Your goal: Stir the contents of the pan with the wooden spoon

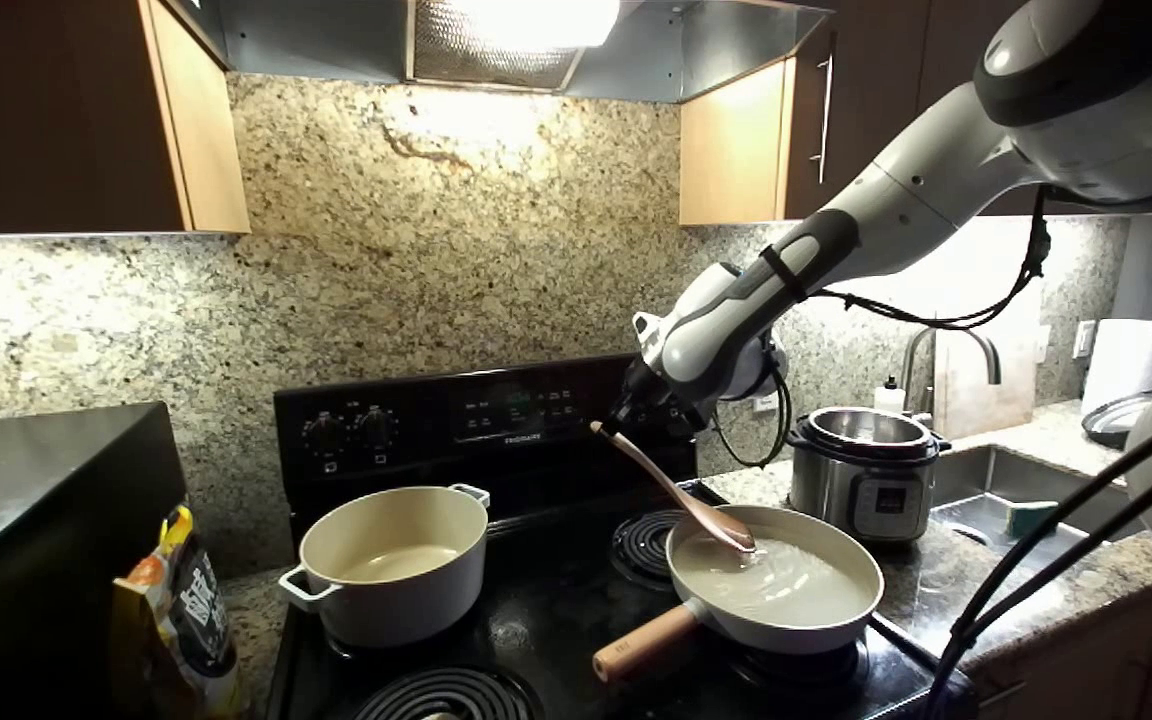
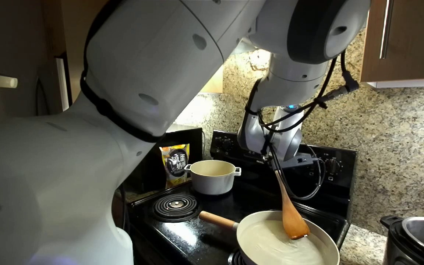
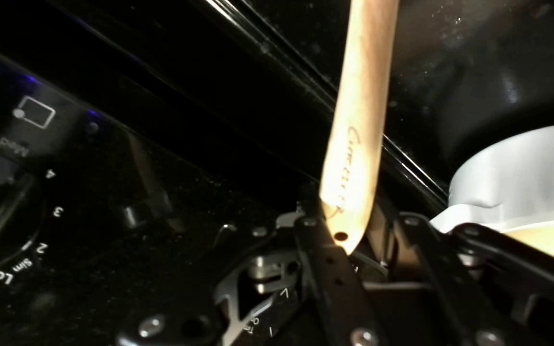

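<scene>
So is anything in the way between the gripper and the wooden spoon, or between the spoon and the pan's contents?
Nothing visible. The gripper holds the wooden spoon by its handle end, and the spoon's bowl is inside the pan, in or just above the contents; I can't tell which.

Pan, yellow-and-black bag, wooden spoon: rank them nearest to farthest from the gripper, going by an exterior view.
1. Wooden spoon: held in the gripper.
2. Pan: on the stove, lower right of the gripper in an exterior view.
3. Yellow-and-black bag: left of the stove in that view.
</scene>
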You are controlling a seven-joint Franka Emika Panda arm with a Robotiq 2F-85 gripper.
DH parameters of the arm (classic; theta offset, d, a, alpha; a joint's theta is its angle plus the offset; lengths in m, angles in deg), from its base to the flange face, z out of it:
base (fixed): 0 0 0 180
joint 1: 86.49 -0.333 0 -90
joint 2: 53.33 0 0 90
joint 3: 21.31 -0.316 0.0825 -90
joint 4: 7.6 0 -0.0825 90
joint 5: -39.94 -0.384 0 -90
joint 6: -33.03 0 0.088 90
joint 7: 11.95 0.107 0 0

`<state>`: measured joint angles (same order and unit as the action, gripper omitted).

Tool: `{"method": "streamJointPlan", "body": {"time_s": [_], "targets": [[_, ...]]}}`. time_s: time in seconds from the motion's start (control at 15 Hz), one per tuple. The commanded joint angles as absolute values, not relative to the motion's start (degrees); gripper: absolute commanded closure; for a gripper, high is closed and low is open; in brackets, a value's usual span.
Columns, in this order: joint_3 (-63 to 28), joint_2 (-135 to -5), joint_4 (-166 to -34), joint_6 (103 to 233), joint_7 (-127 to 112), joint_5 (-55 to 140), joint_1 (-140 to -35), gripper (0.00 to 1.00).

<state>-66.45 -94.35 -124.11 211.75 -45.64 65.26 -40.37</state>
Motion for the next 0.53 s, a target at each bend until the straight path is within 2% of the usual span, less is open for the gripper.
{"method": "streamJointPlan", "body": {"time_s": [0.0, 0.47], "targets": [[-69.5, -96.5, -124.8, 210.8, -47.2, 65.1, -35.9, 0.90], [-69.7, -97.2, -129.9, 215.6, -47.5, 64.5, -30.4, 0.90]]}}
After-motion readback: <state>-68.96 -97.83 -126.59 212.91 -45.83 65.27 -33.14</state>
